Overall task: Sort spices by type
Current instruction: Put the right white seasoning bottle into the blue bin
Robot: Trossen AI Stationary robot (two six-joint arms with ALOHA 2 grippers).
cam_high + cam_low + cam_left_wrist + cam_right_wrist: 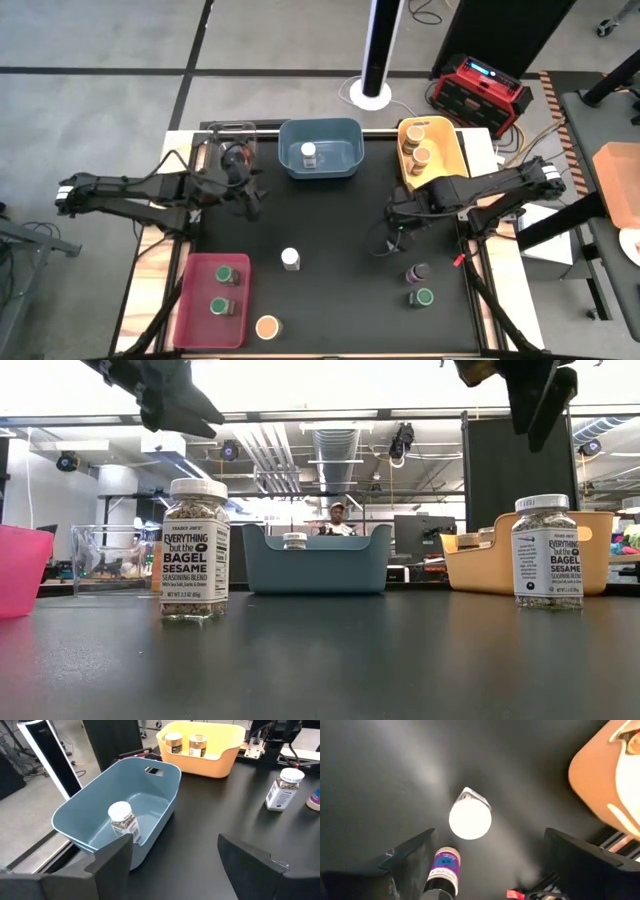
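While both arms hover with jaws released, a white-lidded spice jar [290,259] stands apart between them.

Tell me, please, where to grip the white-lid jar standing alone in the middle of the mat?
Probably from straight above: the white-lid jar stands upright on the black mat with free space all around. Close the fingers across its round body just under the lid.

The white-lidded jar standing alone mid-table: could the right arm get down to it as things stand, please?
Probably yes. The right gripper hangs open above another white-lidded jar, and nothing stands between it and the one mid-table; the purple-lidded jar sits off to the other side.
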